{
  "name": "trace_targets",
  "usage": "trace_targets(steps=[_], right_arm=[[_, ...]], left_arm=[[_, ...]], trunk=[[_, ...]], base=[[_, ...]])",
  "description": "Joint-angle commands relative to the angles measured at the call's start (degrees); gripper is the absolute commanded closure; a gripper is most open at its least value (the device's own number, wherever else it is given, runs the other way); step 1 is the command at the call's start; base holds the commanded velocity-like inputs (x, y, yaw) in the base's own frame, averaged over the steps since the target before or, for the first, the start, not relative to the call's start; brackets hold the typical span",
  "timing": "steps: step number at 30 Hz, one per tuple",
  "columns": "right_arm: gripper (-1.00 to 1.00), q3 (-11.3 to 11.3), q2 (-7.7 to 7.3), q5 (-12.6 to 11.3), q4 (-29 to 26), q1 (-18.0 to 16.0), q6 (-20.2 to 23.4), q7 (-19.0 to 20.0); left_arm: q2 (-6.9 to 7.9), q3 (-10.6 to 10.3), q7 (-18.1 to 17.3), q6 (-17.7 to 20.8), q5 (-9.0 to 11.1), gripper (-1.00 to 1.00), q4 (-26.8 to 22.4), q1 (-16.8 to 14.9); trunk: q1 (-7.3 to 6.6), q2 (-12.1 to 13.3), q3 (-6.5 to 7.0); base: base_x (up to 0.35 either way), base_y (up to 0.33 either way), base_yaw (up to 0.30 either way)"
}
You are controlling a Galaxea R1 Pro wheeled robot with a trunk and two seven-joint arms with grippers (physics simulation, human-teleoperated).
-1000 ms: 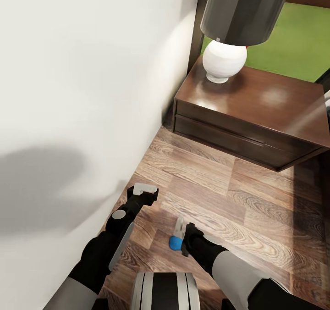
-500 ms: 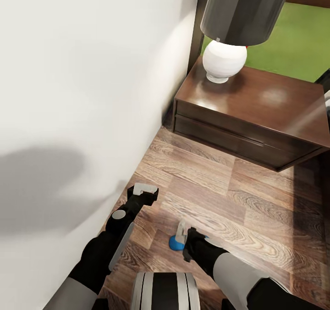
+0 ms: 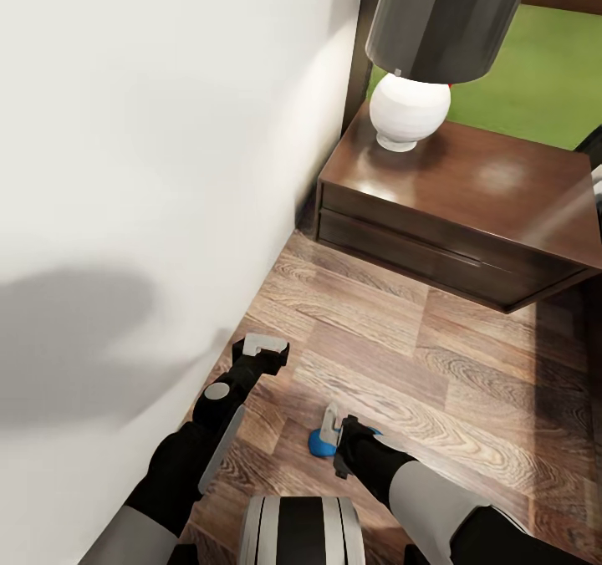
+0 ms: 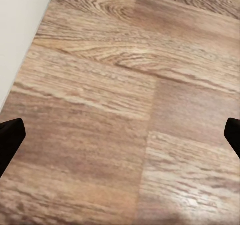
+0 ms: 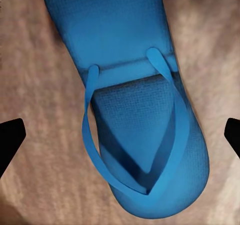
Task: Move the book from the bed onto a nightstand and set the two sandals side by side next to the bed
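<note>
Wood floor (image 3: 468, 398), blue sandal (image 5: 135, 110) mostly hidden under right pincer (image 3: 334, 431)

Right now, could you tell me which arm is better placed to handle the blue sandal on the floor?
The right. Its tool hangs directly above the blue sandal, open, with the sandal centred between its fingers in the right wrist view. The left tool is near the white wall, over bare wood floor.

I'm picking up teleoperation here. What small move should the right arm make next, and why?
Probably lower the right gripper straight down: its fingers are spread wide, the blue sandal lies flat on the wood floor beneath, apparently not yet picked up.
</note>
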Motion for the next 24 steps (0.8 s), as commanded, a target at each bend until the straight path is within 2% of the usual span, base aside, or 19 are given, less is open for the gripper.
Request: trace_targets(steps=[1, 4, 10, 24], right_arm=[[-1.00, 0.03, 0.00, 0.60, -0.10, -0.01, 0.20, 0.45], [-1.00, -0.08, 0.00, 0.60, -0.09, -0.01, 0.16, 0.45], [-1.00, -0.21, 0.00, 0.60, 0.28, -0.01, 0.06, 0.45], [-1.00, -0.36, -0.15, 0.60, 0.95, -0.01, -1.20, 0.45]], left_arm=[[0.02, -0.12, 0.44, 0.28, 0.44, -1.00, -0.08, -0.03], [-0.02, -0.13, 0.44, 0.27, 0.44, -1.00, -0.08, -0.02], [0.00, -0.13, 0.44, 0.28, 0.44, -1.00, -0.08, -0.02], [-0.06, -0.13, 0.44, 0.22, 0.44, -1.00, -0.08, -0.04]], trunk=[[-0.01, -0.01, -0.03], [-0.01, -0.01, -0.03], [0.15, -0.09, -1.36], [0.15, -0.09, -1.36]], base=[[0.000, 0.000, 0.000], [0.000, 0.000, 0.000], [0.000, 0.000, 0.000], [0.000, 0.000, 0.000]])
